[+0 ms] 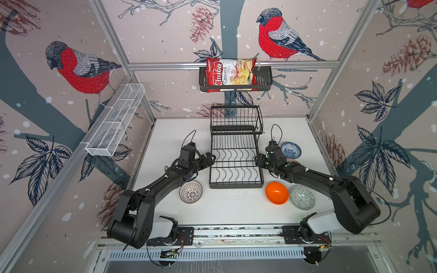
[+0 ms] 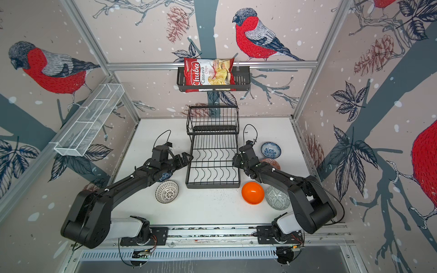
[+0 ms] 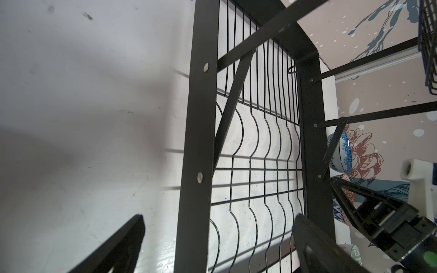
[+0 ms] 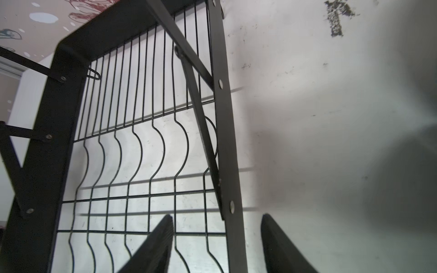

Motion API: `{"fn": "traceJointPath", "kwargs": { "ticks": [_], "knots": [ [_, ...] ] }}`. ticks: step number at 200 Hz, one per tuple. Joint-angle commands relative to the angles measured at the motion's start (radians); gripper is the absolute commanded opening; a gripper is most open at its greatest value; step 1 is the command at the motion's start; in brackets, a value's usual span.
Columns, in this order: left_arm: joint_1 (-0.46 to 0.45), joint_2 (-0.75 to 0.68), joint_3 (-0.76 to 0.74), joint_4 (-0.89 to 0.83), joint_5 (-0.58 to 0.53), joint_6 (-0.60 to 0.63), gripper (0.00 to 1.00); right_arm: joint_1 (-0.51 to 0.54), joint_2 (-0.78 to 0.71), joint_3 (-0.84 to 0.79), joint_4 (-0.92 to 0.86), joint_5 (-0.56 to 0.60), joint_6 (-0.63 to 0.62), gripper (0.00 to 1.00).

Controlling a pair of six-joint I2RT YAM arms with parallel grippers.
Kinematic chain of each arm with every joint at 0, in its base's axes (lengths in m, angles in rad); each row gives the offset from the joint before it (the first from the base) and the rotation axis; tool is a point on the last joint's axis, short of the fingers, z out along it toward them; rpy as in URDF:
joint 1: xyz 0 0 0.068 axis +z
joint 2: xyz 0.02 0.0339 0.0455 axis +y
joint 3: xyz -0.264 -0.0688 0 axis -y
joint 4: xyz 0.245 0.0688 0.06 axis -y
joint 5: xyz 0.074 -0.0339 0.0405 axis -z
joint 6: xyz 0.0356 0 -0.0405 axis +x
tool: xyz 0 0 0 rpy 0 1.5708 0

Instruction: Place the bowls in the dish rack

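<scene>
Your left gripper (image 1: pixel 210 158) gapes wide, your right gripper (image 4: pixel 217 215) half open, each empty astride a side rail of the bare rack (image 1: pixel 236 185); bowls (image 1: pixel 277 192) wait on the table (image 1: pixel 224 208) either side, likely slick and breakable, so pinch rims.

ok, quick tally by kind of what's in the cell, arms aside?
Bowls: 6 (plain orange, blue-white floral, grey-green, black-white radial, orange-white and dark blue, both partly under arms)
Dish rack: 1
Wall baskets: 2 (black, white mesh)
Chips bag: 1
Total: 10
</scene>
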Motion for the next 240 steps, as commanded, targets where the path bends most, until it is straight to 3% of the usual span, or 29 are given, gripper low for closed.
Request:
{"fn": "traceJointPath", "kwargs": {
  "ticks": [1,56,120,180,240],
  "knots": [
    [-0.001,0.009,-0.006,0.055,0.041,-0.014,0.97,0.01,0.052,0.046,-0.005,0.036,-0.018,0.51],
    [-0.003,0.014,-0.013,0.051,0.074,-0.016,0.98,0.028,0.148,0.13,-0.051,0.102,-0.079,0.31],
    [-0.01,-0.012,-0.04,0.055,0.079,-0.032,0.98,0.053,0.206,0.195,-0.072,0.114,-0.107,0.19],
    [-0.03,-0.015,-0.069,0.086,0.077,-0.059,0.98,0.066,0.262,0.279,-0.102,0.133,-0.137,0.12],
    [-0.104,0.003,-0.057,0.102,0.057,-0.085,0.98,0.087,0.299,0.325,-0.089,0.123,-0.217,0.09]
  ]
}}
